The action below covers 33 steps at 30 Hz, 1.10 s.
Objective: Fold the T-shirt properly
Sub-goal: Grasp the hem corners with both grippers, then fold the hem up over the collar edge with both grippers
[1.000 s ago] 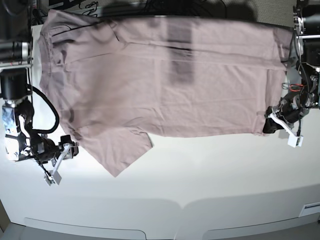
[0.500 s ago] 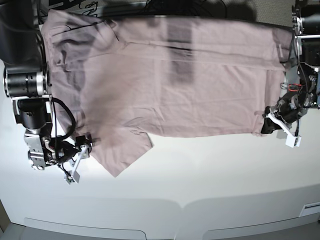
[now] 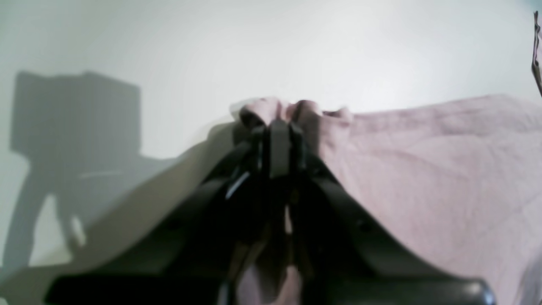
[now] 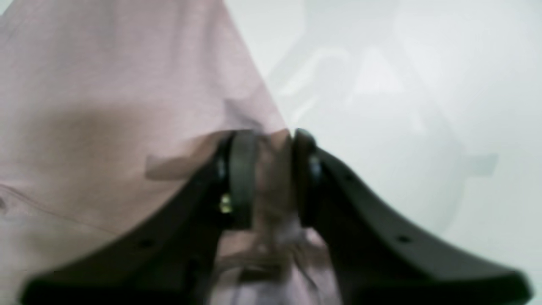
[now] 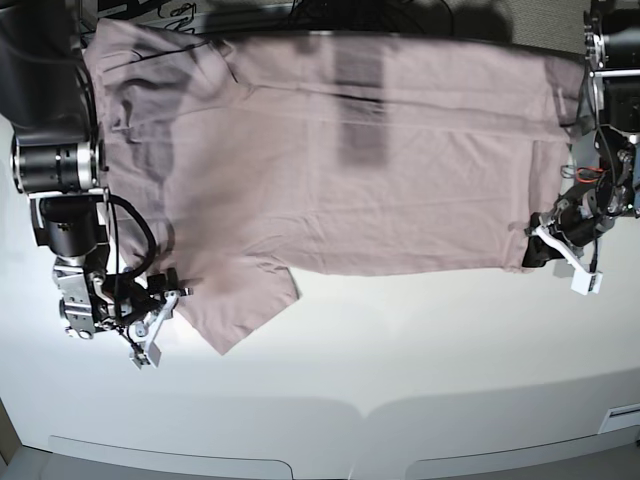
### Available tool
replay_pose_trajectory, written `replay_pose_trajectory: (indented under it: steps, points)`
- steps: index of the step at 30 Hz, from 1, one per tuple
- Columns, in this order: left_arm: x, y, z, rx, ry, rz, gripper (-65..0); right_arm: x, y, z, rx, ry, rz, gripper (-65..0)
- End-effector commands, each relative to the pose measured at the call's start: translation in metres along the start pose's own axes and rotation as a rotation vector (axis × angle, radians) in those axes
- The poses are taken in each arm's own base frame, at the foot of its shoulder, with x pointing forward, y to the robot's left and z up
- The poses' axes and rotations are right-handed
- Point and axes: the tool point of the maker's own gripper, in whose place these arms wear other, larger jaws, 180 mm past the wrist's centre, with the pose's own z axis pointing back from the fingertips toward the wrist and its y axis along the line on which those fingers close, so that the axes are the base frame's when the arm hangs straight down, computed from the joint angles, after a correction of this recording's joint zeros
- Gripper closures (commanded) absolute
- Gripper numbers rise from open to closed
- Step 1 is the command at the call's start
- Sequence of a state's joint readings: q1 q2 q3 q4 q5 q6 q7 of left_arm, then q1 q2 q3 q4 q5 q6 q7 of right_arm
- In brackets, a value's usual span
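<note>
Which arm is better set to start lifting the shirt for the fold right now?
Left, probably. The left hand is already shut on the T-shirt at its hem corner, cloth bunched past its tips. The right hand has the sleeve edge between its jaws, not clearly clamped.

A smooth white table top (image 5: 400,350) filled the lower half of the base view, with a seam line near its bottom edge.

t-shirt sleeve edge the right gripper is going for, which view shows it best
The right wrist view: the T-shirt edge sits between the right gripper fingers, not yet pinched. The base view shows the whole shirt but that spot tiny. The left wrist view shows only the left gripper shut on the hem corner.
</note>
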<state>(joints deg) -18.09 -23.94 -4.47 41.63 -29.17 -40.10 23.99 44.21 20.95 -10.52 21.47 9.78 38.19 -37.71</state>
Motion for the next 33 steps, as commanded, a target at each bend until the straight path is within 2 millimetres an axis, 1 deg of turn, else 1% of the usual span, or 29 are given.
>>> replay_pose_trajectory:
  steps: [1,5,6,9,13,16,19,23,28,33]
  points:
    - [0.004,0.005,0.003,0.015,0.02,-0.027,0.0,-0.004,-0.005,0.003,-0.012,0.03,0.012,-9.6]
    - [0.004,0.005,0.003,0.015,0.02,-0.026,0.0,-0.004,-0.005,0.002,-0.012,0.021,0.009,-1.1]
    - [0.004,0.005,0.003,0.015,0.02,-0.026,0.0,-0.003,-0.005,0.002,-0.012,0.014,0.01,0.0]
    - [0.005,0.005,0.003,0.015,0.014,-0.026,0.0,0.008,-0.009,0.004,-0.02,-0.053,0.005,0.0]
    - [0.015,0.006,0.003,0.02,-0.039,-0.024,0.0,0.027,-0.018,0.009,-0.057,-0.142,-0.019,0.0]
    - [0.025,0.021,0.004,0.103,-0.085,0.008,0.0,0.042,-0.022,0.017,-0.066,-0.187,-0.016,0.0]
    - [0.033,0.02,0.004,0.106,-0.107,0.01,0.0,0.054,-0.031,0.028,-0.083,-0.218,-0.013,0.0]
    - [0.05,0.011,0.006,0.088,-0.126,-0.029,0.0,0.072,-0.04,0.049,-0.098,-0.26,-0.012,0.0]
    - [0.069,0.011,0.015,0.173,-0.119,-0.053,0.0,0.082,-0.044,0.072,-0.089,-0.268,-0.015,0.0]
    - [0.079,-0.012,0.029,0.141,-0.154,-0.11,0.0,0.083,-0.042,0.095,-0.034,-0.267,0.005,0.0]
